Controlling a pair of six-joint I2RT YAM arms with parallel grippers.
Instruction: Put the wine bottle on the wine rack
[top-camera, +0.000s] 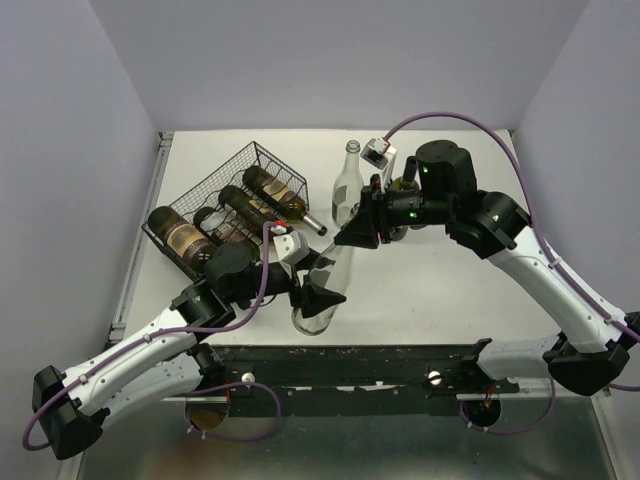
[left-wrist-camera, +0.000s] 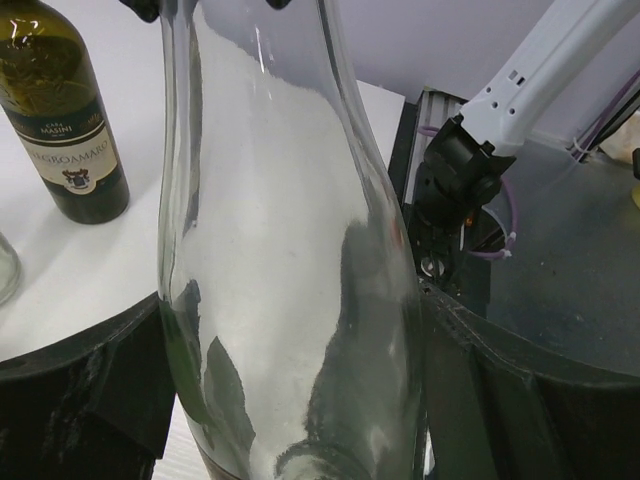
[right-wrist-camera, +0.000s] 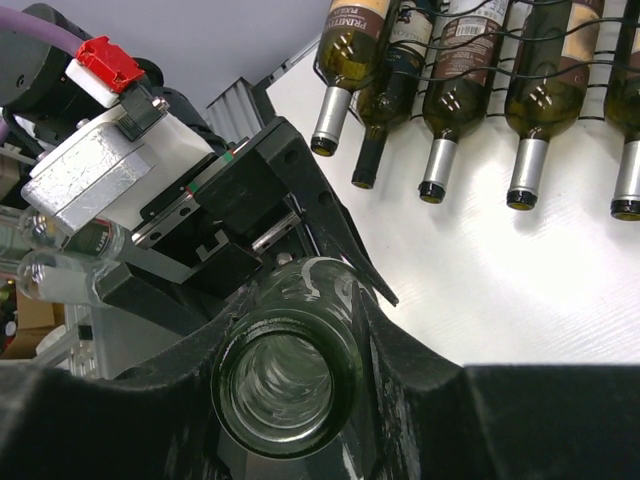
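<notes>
The clear, empty wine bottle (top-camera: 325, 285) slants between both arms, base toward the table's near edge, neck up and to the right. My right gripper (top-camera: 352, 235) is shut on its neck; the open mouth (right-wrist-camera: 285, 380) faces the right wrist camera between the jaws. My left gripper (top-camera: 312, 300) holds the wide body (left-wrist-camera: 290, 250), a finger (left-wrist-camera: 80, 390) pressed to each side. The black wire wine rack (top-camera: 225, 180) stands at the back left with several dark bottles lying in it, their necks (right-wrist-camera: 450, 90) pointing out.
A clear bottle (top-camera: 347, 185) stands upright just behind the right gripper. A dark green labelled bottle (left-wrist-camera: 65, 130) stands next to it, partly hidden by the right wrist in the top view. The table's dark front rail (top-camera: 400, 360) runs just below the held bottle's base.
</notes>
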